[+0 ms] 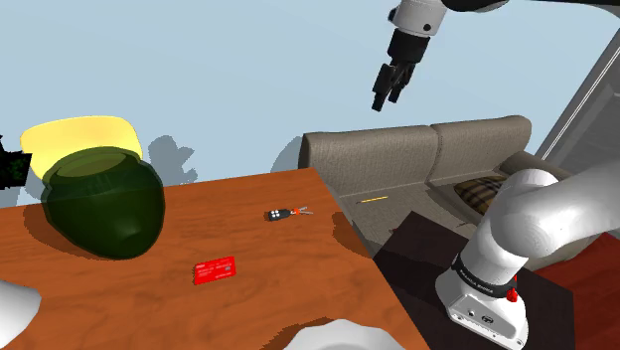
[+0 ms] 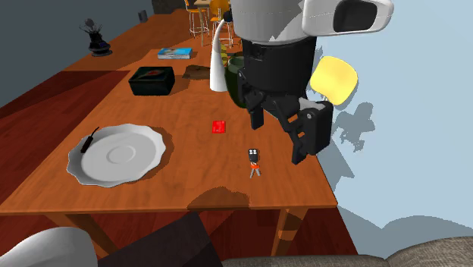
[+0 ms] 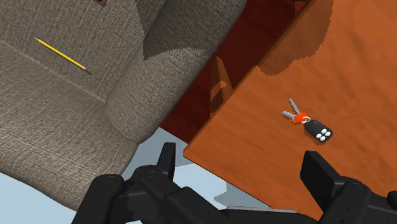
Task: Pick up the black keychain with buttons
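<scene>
The black keychain (image 1: 281, 213) with pale buttons, an orange ring and small keys lies flat on the wooden table (image 1: 248, 298), near its corner beside the sofa. In the second exterior view the keychain (image 2: 254, 158) sits just beyond the table's front edge. My gripper (image 1: 389, 87) hangs open, high above the table's sofa-side edge and well clear of the keychain. Seen from the wrist, the keychain (image 3: 315, 129) lies far below, off to one side of the open gripper (image 3: 242, 168), whose fingers hold nothing.
A red card (image 1: 216, 269) lies mid-table. A dark green vase (image 1: 102, 204) stands at the back left. A white plate (image 2: 117, 155), black box (image 2: 151, 80) and white cone (image 2: 218, 68) share the table. A grey sofa (image 1: 427, 159) with a yellow pencil (image 3: 62, 55) flanks it.
</scene>
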